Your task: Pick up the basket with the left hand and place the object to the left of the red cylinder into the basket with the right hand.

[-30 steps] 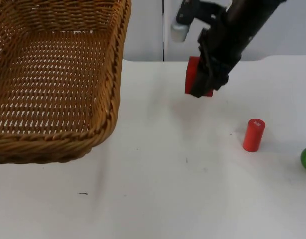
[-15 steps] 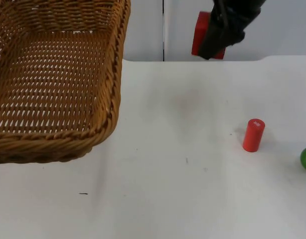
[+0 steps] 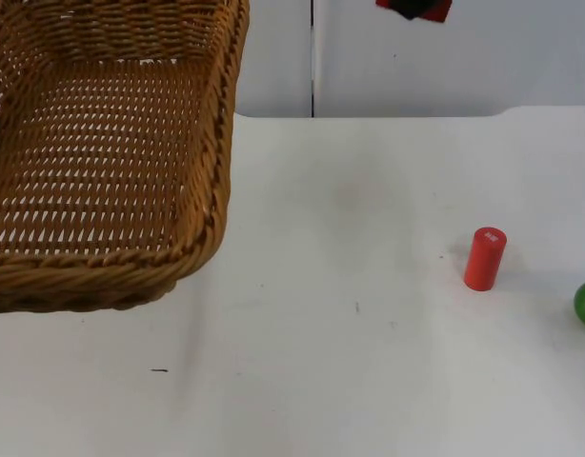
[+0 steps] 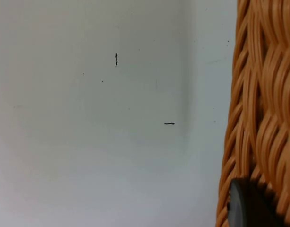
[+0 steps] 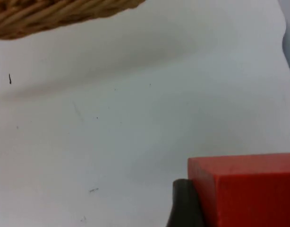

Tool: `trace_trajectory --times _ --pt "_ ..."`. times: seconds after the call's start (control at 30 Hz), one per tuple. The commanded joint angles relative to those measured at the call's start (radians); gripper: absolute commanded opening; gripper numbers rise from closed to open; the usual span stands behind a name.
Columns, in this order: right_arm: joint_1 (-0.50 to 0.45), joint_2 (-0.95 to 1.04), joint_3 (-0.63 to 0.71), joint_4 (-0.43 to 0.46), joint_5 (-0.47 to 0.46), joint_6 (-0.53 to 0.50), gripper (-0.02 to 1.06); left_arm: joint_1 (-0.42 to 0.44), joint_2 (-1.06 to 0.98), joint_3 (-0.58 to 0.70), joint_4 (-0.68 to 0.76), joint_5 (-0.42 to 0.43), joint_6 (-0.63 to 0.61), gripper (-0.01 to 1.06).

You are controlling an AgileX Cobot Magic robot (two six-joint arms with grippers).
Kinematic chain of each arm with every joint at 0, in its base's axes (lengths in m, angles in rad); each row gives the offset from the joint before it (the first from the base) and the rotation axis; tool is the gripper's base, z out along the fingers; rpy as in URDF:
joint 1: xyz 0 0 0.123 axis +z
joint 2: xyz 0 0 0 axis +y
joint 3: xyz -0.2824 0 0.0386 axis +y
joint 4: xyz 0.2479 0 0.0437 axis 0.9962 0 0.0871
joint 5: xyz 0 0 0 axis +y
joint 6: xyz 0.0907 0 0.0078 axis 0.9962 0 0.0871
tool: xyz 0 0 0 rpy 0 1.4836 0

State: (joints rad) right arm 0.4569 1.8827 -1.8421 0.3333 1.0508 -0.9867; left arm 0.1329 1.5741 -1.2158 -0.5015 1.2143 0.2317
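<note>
Your left gripper [image 4: 246, 205] pinches the wicker basket [image 3: 102, 162] by its rim, holding it raised at 10 o'clock over the white table [image 3: 369, 333]. Your right gripper [image 3: 409, 9] is clamped on the red block [image 5: 246, 189], high at 12 o'clock. The red cylinder [image 3: 484, 258] stands at 4 o'clock. Risk: the block is well clear of the basket, so release early and it lands on the table.
</note>
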Motion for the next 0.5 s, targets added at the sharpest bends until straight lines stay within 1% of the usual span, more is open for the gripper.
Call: trace_trajectory --times 0.0,0.13,0.23,0.37,0.47 --pt "0.006 -0.025 -0.004 0.019 0.009 0.003 0.00 -0.004 -0.007 0.000 -0.017 0.007 -0.005 0.00" --pt "0.006 -0.031 -0.004 0.057 0.026 0.003 0.00 -0.004 -0.007 0.000 -0.017 0.007 -0.005 0.00" --pt "0.016 -0.031 -0.004 0.069 0.026 0.003 0.00 -0.004 -0.007 0.000 -0.017 0.007 -0.005 0.00" --pt "0.060 -0.031 -0.004 0.048 0.023 0.003 0.00 -0.004 -0.007 0.000 -0.017 0.007 -0.001 0.00" --pt "0.128 -0.031 -0.004 0.003 -0.020 0.003 0.00 -0.004 -0.007 0.000 -0.015 0.007 -0.002 0.00"
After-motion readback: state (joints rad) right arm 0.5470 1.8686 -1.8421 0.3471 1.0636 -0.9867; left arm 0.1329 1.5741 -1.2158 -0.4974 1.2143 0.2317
